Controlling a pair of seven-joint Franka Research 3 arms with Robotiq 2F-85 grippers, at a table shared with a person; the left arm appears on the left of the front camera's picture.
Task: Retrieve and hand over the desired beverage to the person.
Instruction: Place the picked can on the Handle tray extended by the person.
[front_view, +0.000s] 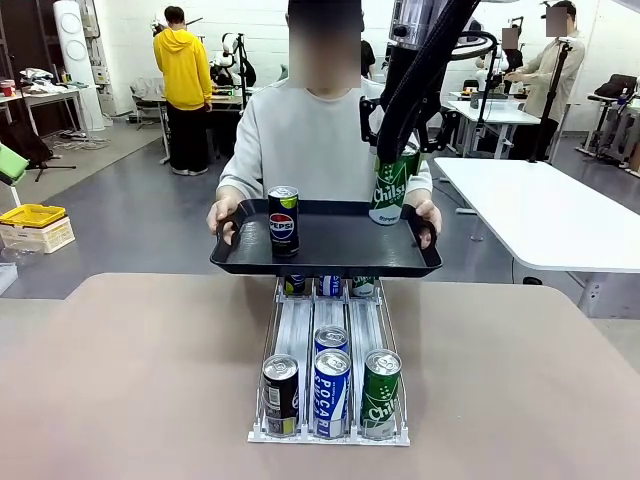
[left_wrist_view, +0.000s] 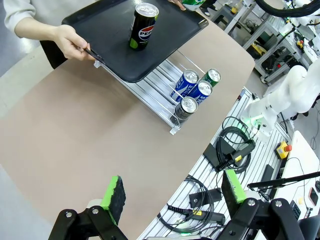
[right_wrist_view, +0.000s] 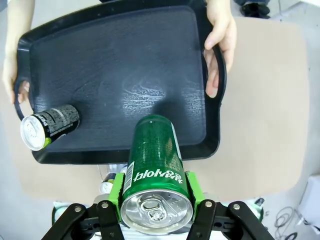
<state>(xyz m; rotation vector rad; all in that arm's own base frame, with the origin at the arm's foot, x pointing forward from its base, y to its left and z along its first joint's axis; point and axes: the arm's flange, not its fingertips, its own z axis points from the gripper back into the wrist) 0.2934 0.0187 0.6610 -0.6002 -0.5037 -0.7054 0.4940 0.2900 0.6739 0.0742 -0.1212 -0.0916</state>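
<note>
The person (front_view: 310, 125) in a light grey sweatshirt stands at the far side and holds a black tray (front_view: 340, 248) by both handles over the table. A black Pepsi can (front_view: 283, 218) stands upright on the tray's left part. My right gripper (right_wrist_view: 156, 192) is shut on a green Chilsung can (front_view: 391, 188), held upright with its base in the air above the tray's right front part. My left gripper (left_wrist_view: 172, 192) hangs open high above the table's near side, with nothing between its green pads (left_wrist_view: 114, 192).
A wire can rack (front_view: 330, 425) sits mid-table under the tray's front edge, holding black, blue Pocari and green cans at its near end and more at the far end. Bare brown tabletop lies on both sides. Other people stand at tables far behind.
</note>
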